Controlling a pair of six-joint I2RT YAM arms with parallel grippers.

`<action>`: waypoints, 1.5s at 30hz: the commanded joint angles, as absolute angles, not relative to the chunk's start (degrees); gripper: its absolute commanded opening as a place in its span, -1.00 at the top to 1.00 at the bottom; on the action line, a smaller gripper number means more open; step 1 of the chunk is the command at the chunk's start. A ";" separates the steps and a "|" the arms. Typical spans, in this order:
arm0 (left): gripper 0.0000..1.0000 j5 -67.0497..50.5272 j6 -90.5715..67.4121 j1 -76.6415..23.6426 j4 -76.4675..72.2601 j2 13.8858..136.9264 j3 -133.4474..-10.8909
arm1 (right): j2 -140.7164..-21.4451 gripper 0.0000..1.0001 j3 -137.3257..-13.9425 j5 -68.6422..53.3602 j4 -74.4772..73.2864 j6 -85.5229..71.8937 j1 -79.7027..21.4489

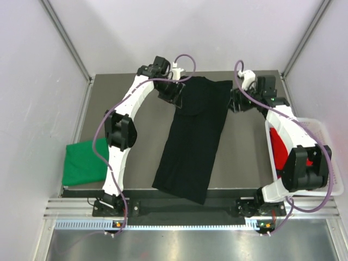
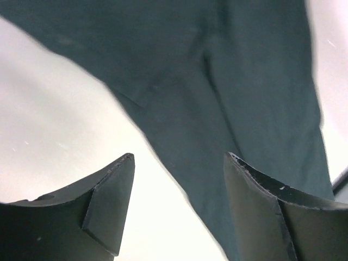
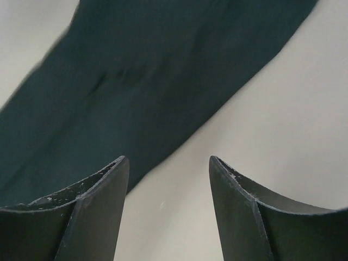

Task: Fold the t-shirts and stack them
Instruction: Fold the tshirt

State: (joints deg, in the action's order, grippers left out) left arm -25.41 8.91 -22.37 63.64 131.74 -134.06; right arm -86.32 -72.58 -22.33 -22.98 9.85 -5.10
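Note:
A black t-shirt point(image 1: 193, 138) lies as a long narrow strip down the middle of the table, its near end draped over the front edge. My left gripper point(image 1: 175, 97) stands open at the shirt's far left corner. In the left wrist view the dark cloth point(image 2: 217, 81) spreads beyond the left gripper point(image 2: 179, 157), with nothing pinched. My right gripper point(image 1: 235, 103) is open beside the far right corner. Its wrist view shows the shirt's edge point(image 3: 136, 81) ahead of the right gripper point(image 3: 168, 160), apart from it. A folded green t-shirt point(image 1: 84, 163) lies at the table's left edge. A red t-shirt point(image 1: 279, 145) sits in the basket.
A white mesh basket point(image 1: 326, 133) stands at the right edge of the table, partly under the right arm. Grey walls close in the table on both sides and at the back. The arm bases sit on the rail at the near edge.

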 commanded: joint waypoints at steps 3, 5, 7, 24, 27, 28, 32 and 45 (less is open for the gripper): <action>-0.43 -26.81 2.73 -18.55 56.70 139.03 -137.72 | -78.50 -0.22 -66.55 -29.88 -23.21 10.81 -5.10; -0.42 -26.98 1.50 -17.32 54.67 140.70 -137.99 | -78.14 -0.24 -65.66 -31.63 -22.59 10.29 -5.10; -0.38 -26.98 1.06 -16.53 53.45 143.25 -138.78 | -78.13 -0.24 -65.04 -32.78 -23.03 10.28 -5.10; -0.23 -46.31 -12.83 -14.85 30.86 158.64 -139.83 | -77.87 -0.24 -59.59 -31.99 -22.41 12.83 -3.16; -0.05 -46.94 -14.33 -15.55 28.48 160.92 -140.36 | -78.05 -0.25 -59.06 -31.47 -22.15 12.83 -2.73; 0.05 -46.59 -14.76 -15.73 27.69 161.36 -140.54 | -78.05 -0.24 -58.98 -31.46 -21.89 12.83 -2.46; 0.67 -45.00 -16.00 -15.65 26.89 163.04 -141.15 | -78.13 -0.24 -58.36 -31.38 -21.53 12.75 -2.11; 1.00 -35.07 -15.21 -10.38 29.44 157.69 -137.99 | -80.15 -0.24 -58.71 -29.88 -19.95 12.39 -1.41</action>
State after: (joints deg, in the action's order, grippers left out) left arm -45.12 -17.89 -14.22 25.69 158.58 -141.10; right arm -79.53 -57.78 -30.11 -22.59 11.92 -1.96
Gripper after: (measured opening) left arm 0.045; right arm 0.621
